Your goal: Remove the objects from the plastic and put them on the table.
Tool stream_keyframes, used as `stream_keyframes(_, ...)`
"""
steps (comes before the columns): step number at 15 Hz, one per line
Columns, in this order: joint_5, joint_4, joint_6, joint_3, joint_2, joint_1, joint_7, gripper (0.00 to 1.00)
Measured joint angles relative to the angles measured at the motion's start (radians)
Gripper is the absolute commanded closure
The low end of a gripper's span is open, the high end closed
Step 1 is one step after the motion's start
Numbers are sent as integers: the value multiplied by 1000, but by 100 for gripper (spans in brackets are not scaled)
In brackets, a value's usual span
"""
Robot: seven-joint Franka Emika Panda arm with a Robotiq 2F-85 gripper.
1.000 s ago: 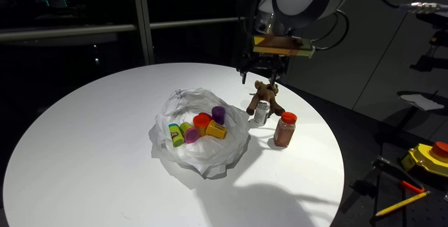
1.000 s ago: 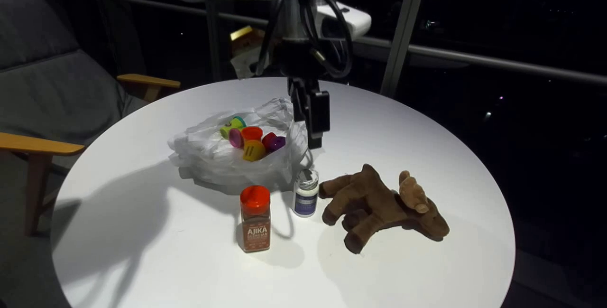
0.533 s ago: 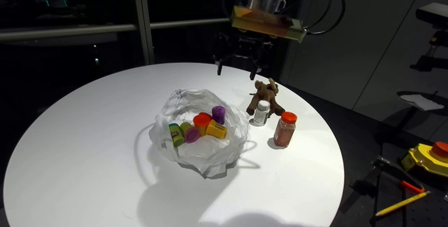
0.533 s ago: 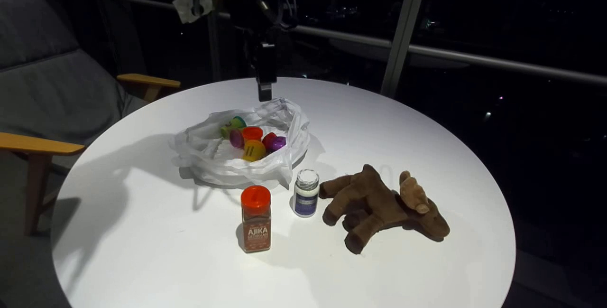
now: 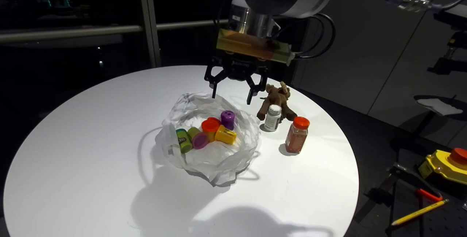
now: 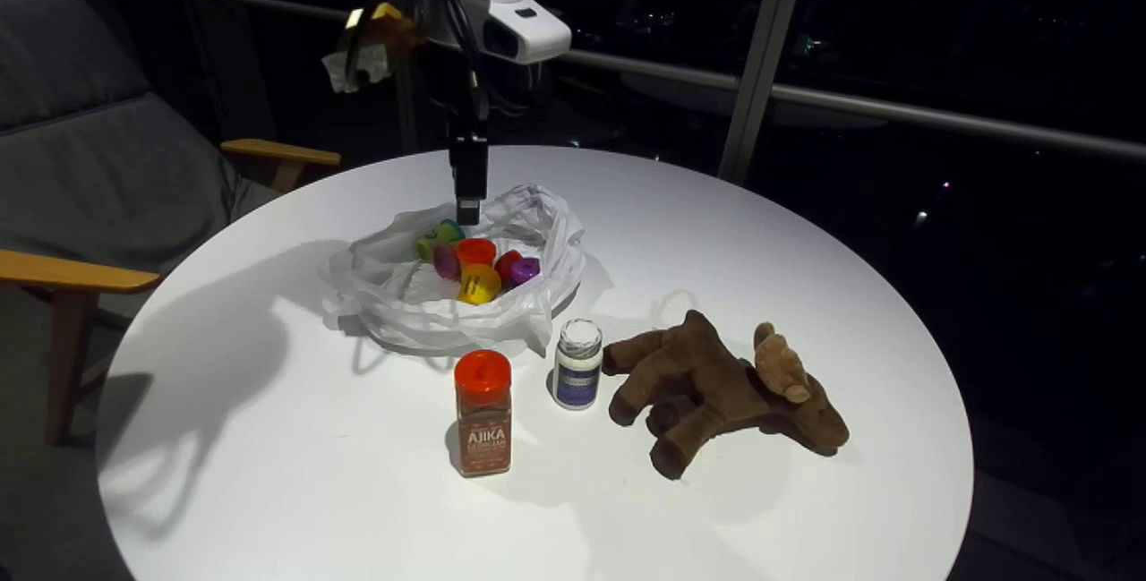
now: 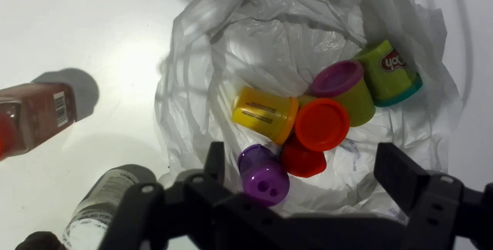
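The plastic, a wrinkled white bag [image 5: 175, 156], lies spread on the round white table [image 5: 91, 164]. Inside it are a yellow tub [image 7: 262, 113], an orange-lidded tub [image 7: 322, 124], a red piece [image 7: 304, 161], a purple piece [image 7: 265, 182] with two holes, a pink-lidded green tub [image 7: 356, 103] and a teal-lidded green tub [image 7: 391, 74]. My gripper [image 5: 231, 99] hangs open above the bag, nothing between its fingers; in the wrist view its jaws stand either side of the purple and red pieces. Outside the bag, a brown animal [image 6: 707, 384] lies on its side near a red-capped bottle [image 6: 484, 420].
A small white bottle [image 6: 577, 366] stands upright between the bag and the brown animal, close to the animal's legs. A grey armchair [image 6: 98, 142] with wooden armrests is beside the table. A yellow box with a red button [image 5: 447, 165] sits off the table's edge.
My open gripper has moved from above the brown animal and white bottle to over the bag, and over the last half second it has come lower. The objects have not moved.
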Motion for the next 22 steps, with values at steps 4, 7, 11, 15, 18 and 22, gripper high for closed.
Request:
stream_keyframes(4, 20, 100, -25, -11, 111, 0, 48, 0)
stream_keyframes(7, 20, 177, -60, -21, 186, 0, 82, 0)
stream_keyframes(11, 20, 262, -85, -45, 263, 2, 122, 0)
stream_keyframes(15, 20, 325, -107, -69, 323, 2, 151, 0)
stream_keyframes(18, 20, 363, -118, -75, 360, 2, 164, 27)
stream_keyframes(22, 13, 409, -131, -81, 388, 5, 174, 58)
